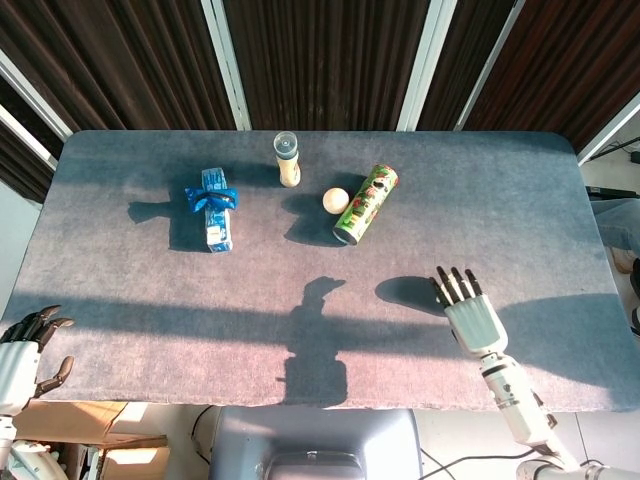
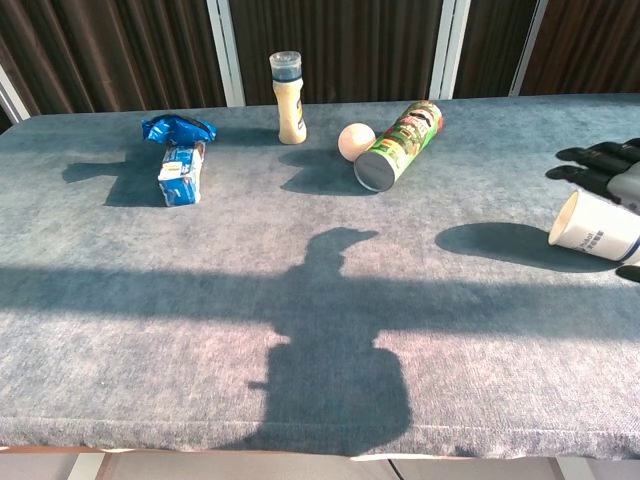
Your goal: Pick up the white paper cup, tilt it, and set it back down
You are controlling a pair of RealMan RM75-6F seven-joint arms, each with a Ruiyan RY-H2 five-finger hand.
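Observation:
The white paper cup (image 2: 593,227) shows at the right edge of the chest view, tilted on its side with its mouth toward the left and lifted off the table, its shadow on the cloth below. My right hand (image 2: 618,176) holds it from above, fingers stretched over it and the thumb under it. In the head view the right hand (image 1: 470,312) covers the cup, which is hidden there. My left hand (image 1: 25,345) hangs off the table's front left corner with its fingers apart and nothing in it.
At the back of the blue-grey table (image 1: 120,290) lie a green chip can on its side (image 1: 365,203), a small white ball (image 1: 335,199), an upright seasoning bottle (image 1: 288,159) and a blue snack packet (image 1: 213,209).

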